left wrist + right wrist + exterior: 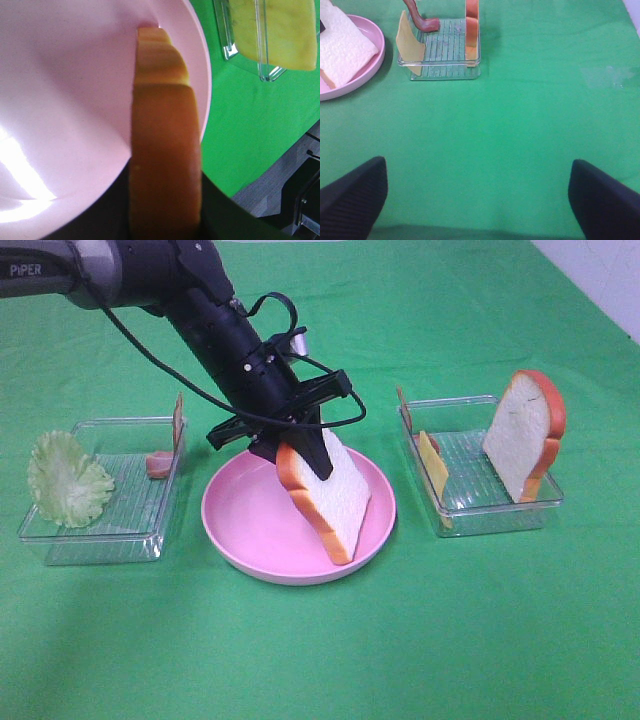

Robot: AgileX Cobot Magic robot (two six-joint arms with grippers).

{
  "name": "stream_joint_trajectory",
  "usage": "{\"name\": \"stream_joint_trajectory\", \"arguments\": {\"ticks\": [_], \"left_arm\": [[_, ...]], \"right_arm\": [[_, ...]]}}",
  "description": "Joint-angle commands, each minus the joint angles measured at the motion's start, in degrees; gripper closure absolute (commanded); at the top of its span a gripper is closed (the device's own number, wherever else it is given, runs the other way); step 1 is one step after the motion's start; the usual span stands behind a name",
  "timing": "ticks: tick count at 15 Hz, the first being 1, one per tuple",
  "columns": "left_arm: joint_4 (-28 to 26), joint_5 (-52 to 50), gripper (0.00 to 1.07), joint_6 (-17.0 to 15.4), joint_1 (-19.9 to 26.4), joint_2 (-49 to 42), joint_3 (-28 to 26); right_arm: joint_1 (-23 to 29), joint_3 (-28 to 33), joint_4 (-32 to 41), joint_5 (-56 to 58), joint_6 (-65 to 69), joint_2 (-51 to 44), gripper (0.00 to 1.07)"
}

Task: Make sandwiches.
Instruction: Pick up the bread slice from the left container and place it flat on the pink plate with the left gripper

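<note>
A tilted white bread slice sits on the round pink plate, between the left clear plastic tray — green lettuce leaf inside — and the right clear plastic tray.

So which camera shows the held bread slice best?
Exterior high: the held bread slice shows nearly whole, tilted over the pink plate. Left wrist shows only its crust edge; right wrist, part of its white face.

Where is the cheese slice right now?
In the high view, the cheese slice stands tilted at the left end of the right-hand tray, nearest the pink plate; a bread slice stands at the tray's right end.
</note>
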Motion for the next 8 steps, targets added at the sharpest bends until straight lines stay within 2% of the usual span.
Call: {"name": "stream_joint_trajectory", "arguments": {"ticks": [1,2,3,4,5,6,8], "left_arm": [[0.6,-1.9,0.87,-0.7,-0.3,0.5,-0.2],[2.0,-2.2,0.77,-2.6,-0.3,0.5,-0.2],[3.6,-2.1,0.59,-4.5,-0.3,0.5,-0.2],[4.7,-1.7,0.38,-4.5,-0.3,0.3,-0.3],[5.1,-0.5,0.23,-4.5,-0.3,0.3,-0.9],[5.6,1.4,0.15,-4.5,-0.3,0.3,-2.0],[6.7,4.4,0.15,-5.0,-0.3,0.3,-5.0]], "right_arm": [[-0.1,0.2,0.2,-0.7,-0.5,-1.5,0.13],[-0.1,0.2,0.2,-0.7,-0.5,-1.5,0.13],[-0.1,0.2,0.2,-0.7,-0.5,-1.5,0.13],[-0.1,0.2,0.2,-0.7,-0.5,-1.5,0.13],[-0.1,0.2,0.2,-0.7,-0.5,-1.5,0.13],[-0.1,0.2,0.2,-0.7,-0.5,-1.5,0.13],[-0.1,0.2,0.2,-0.7,-0.5,-1.5,0.13]]}}
